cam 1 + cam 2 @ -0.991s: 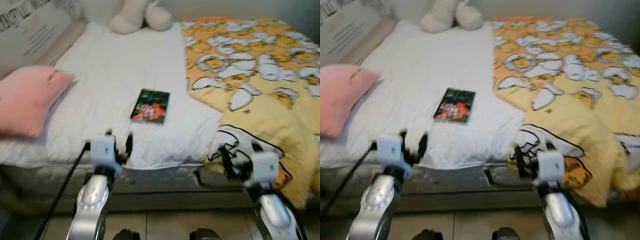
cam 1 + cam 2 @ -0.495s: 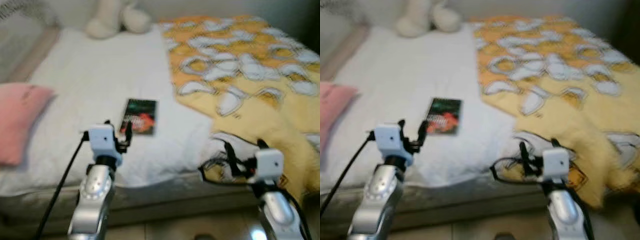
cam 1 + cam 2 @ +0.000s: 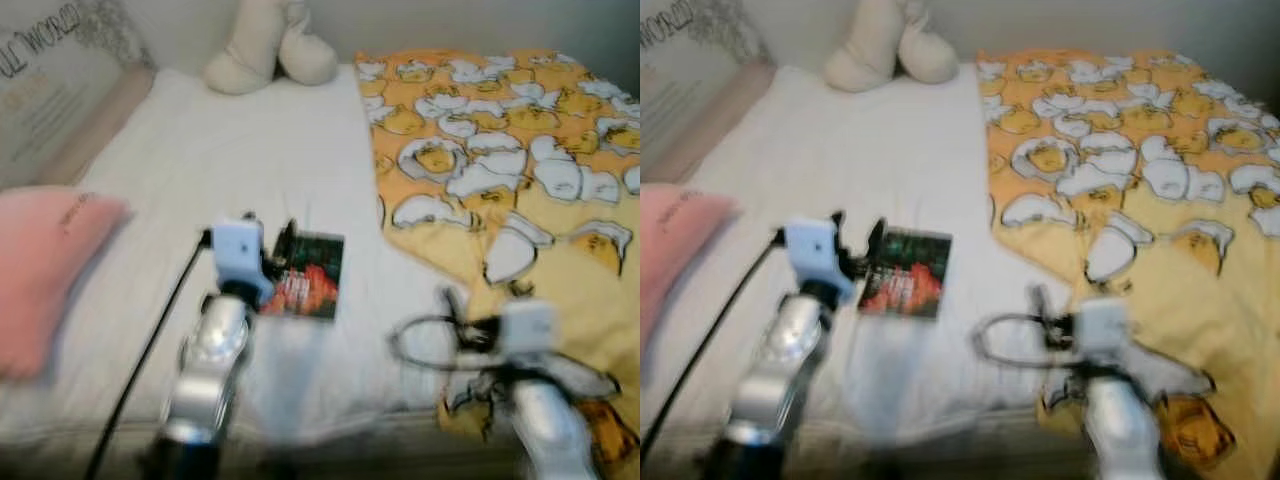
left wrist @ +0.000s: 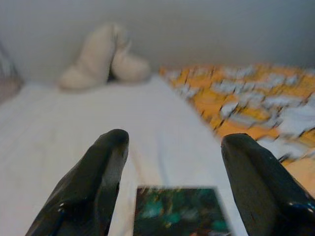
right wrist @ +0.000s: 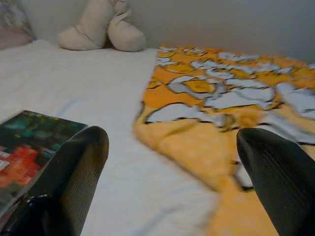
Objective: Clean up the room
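Book (image 3: 307, 276) lies flat on the white bed (image 3: 200, 180), mid-near, just left of the yellow duvet (image 3: 520, 180). Left gripper (image 4: 172, 162) spread wide, empty, hovering just near of the book. Right gripper (image 5: 172, 167) wide open, empty, over the duvet's near edge. Pink pillow (image 3: 45, 270) far left.

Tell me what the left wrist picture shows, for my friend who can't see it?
Two open black fingers of the left gripper reach over a white bed, with a dark green book lying just ahead between them. Farther back a cream stuffed toy sits against the wall, and a yellow-orange blanket covers the bed's other side.
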`<state>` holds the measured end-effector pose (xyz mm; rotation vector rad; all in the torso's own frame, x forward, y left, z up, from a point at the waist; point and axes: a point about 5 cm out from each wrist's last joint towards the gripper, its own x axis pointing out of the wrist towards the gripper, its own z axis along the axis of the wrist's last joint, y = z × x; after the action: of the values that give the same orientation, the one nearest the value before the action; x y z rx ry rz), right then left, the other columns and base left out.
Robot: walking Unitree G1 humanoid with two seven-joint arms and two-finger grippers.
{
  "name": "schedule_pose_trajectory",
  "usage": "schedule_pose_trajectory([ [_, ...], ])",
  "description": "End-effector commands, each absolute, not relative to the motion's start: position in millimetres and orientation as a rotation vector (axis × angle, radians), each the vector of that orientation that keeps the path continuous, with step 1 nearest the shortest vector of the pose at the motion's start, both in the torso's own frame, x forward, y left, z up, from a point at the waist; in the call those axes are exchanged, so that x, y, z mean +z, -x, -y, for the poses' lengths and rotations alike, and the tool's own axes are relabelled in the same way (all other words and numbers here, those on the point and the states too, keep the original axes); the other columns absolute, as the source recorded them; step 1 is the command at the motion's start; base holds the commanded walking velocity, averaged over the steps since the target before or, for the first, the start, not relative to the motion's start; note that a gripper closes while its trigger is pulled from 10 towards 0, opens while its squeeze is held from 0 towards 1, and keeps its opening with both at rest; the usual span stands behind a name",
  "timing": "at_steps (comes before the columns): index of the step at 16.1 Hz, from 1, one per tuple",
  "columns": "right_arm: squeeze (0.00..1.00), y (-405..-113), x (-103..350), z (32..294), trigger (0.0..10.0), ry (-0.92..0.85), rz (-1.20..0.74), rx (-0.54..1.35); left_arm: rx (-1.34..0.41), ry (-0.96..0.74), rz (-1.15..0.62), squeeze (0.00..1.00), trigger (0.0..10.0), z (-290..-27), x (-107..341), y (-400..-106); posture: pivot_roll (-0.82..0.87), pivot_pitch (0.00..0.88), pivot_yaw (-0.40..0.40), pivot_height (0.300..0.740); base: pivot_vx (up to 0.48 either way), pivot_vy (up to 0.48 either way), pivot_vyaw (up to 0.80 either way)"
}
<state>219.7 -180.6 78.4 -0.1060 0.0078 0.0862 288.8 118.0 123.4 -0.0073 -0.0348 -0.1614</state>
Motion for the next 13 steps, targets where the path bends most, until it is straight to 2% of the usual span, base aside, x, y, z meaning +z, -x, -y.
schedule_pose_trajectory([
  [1, 0.0, -217, 79, 190, 10.0, 0.128, -0.015, 0.055, -0.188, 0.014, -0.018, 0.0, 10.0, -110, 118, -302, -0.22, 0.0, 0.062, 0.703, 0.0, 0.0, 0.0],
  [4, 0.0, -212, 78, 192, 10.0, 0.112, -0.029, 0.038, -0.214, -0.025, -0.098, 0.0, 10.0, -109, 106, -336, -0.24, 0.047, 0.058, 0.703, 0.0, 0.0, 0.0],
  [6, 0.0, -202, 80, 191, 10.0, 0.119, -0.04, 0.048, -0.163, -0.093, -0.089, 0.0, 10.0, -122, 112, -355, -0.27, 0.091, 0.059, 0.703, 0.0, 0.0, 0.0],
  [8, 0.0, -189, 79, 193, 10.0, 0.124, -0.066, 0.044, -0.113, -0.102, -0.089, 0.0, 10.0, -133, 114, -364, -0.29, 0.129, 0.052, 0.703, 0.0, 0.0, 0.0],
  [9, 0.0, -170, 82, 193, 10.0, 0.133, -0.081, 0.052, -0.101, -0.083, -0.1, 0.0, 10.0, -136, 110, -366, -0.32, 0.169, 0.044, 0.703, 0.0, 0.0, 0.0],
  [13, 0.0, -146, 89, 193, 10.0, 0.156, -0.128, 0.078, -0.117, -0.062, -0.124, 0.0, 10.0, -130, 104, -368, -0.36, 0.245, 0.017, 0.703, 0.0, 0.0, 0.0],
])
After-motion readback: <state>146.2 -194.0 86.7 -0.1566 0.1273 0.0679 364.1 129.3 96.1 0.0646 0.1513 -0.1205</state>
